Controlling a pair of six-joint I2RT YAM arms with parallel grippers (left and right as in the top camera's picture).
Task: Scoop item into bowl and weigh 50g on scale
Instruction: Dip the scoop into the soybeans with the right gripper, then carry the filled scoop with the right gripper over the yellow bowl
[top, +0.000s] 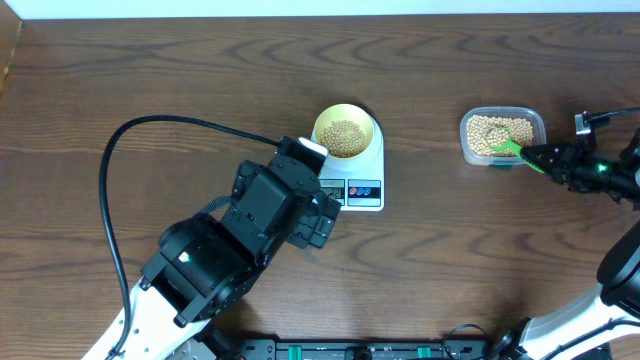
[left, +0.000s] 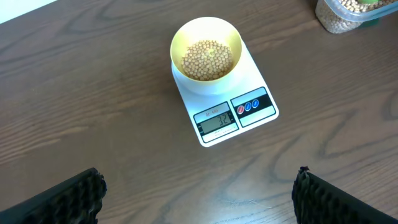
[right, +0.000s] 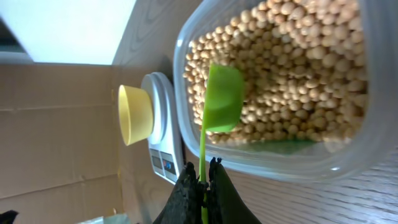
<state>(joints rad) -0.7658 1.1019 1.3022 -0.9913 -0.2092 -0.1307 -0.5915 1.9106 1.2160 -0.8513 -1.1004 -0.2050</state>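
Two arms worked over a brown wood table (top: 150, 70). The left arm filled the 7 o'clock quarter of the overhead view, and the right came in from the 3 o'clock edge.

Scale (top: 372, 165): near table centre, display (left: 216, 119) facing 6 o'clock. The reading looked like 32, though the digits were small. If so, more was needed to reach 50 g.

Tub (top: 466, 138): clear plastic, at 3 o'clock from the scale and well apart from it.

Bowl (left: 177, 43): pale yellow, upright on the far half of the scale, partly filled.

Left gripper (left: 198, 186): fingers spread wide, holding nothing, near the scale's 7 o'clock corner.

Right gripper (right: 204, 171): pinched tight on the thin handle of a green scoop (right: 222, 99).

Key relation: the scoop's long axis ran from the gripper at 4 o'clock to its head at 10 o'clock, and the head sat inside the tub on the beans (right: 298, 62). From there the bowl lay at 9 o'clock across bare table. The right arm was the one placed for the carry. The left arm was nearer the bowl but had no tool.

Could not tell whether the scoop was loaded.

Beans also lay in the bowl (left: 207, 59). None were seen spilled.
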